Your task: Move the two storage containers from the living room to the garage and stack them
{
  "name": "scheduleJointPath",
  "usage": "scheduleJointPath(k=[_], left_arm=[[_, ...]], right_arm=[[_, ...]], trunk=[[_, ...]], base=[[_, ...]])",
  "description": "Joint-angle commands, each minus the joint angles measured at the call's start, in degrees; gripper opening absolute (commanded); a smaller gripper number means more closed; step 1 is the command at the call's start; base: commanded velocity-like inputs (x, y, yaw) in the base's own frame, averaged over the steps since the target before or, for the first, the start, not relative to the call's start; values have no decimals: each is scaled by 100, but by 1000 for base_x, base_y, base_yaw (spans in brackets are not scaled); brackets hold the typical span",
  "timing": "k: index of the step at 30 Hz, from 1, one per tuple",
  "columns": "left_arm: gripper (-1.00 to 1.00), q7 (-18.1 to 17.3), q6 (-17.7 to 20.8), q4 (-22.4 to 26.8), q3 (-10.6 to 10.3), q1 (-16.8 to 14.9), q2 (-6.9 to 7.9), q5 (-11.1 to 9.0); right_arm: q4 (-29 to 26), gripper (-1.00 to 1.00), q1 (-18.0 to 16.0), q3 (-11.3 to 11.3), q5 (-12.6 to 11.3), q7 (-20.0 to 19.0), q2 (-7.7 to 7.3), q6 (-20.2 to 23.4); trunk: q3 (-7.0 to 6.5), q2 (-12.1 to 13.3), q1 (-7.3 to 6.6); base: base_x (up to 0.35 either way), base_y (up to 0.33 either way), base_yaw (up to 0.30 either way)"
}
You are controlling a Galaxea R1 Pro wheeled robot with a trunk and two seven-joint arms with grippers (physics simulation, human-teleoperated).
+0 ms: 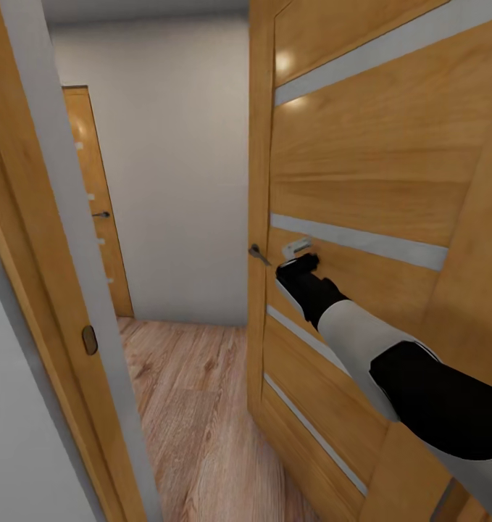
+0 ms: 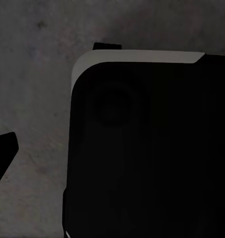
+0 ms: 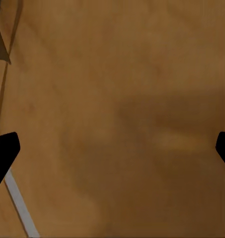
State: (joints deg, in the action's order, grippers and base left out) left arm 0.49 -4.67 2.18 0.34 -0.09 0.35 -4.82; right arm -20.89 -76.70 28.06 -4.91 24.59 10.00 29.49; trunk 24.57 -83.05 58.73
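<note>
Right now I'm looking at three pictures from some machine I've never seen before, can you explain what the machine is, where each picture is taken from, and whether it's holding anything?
This is a wheeled robot with two arms, rendered in a simulator. The large picture comes from a camera on its head. It shows the right arm stretched out to a half-open wooden door, with the right claw against the door's face, close to the door handle. Through the gap you see a light wood plank floor, a pale wall and a second door further in.

The two smaller pictures come from cameras near each claw. The right one looks straight at the door's wood, with both dark fingertips spread wide and nothing between them. The left one is dim: a dark, rounded part of the robot over a grey surface.

Nothing is held by the right claw.
</note>
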Motion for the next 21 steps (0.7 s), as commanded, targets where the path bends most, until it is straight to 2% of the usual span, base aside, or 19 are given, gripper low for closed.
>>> scheduleJointPath(k=[1, 3, 4, 6, 10, 21], left_arm=[[100, 2, -11, 2, -8, 1, 0, -52], [100, -1, -10, 2, -24, 1, 0, -45], [100, -10, -8, 2, -61, 1, -7, -8], [100, -7, -8, 2, -66, 1, -8, -3], [100, -5, -8, 2, -61, 1, -2, -14], [100, -5, -9, 2, -59, 1, 0, -19]], right_arm=[[-45, 100, -11, 65, 96, 87, 0, 65], [-173, 100, -11, 70, 107, 119, 0, 73], [-493, 100, -11, 84, 226, 245, 0, 89], [-518, 100, -11, 82, 400, 260, 0, 119], [-536, 100, -11, 83, 546, 270, 0, 306], [-495, 100, -7, 115, 561, 210, 0, 327]], trunk=[[5, -3, 0], [5, -3, 0], [5, -3, 0], [5, -3, 0], [5, -3, 0], [5, -3, 0]], base=[[47, 0, 0], [114, 0, 0], [302, 0, 0], [310, 0, 0], [137, 0, 0], [6, 0, 0]])
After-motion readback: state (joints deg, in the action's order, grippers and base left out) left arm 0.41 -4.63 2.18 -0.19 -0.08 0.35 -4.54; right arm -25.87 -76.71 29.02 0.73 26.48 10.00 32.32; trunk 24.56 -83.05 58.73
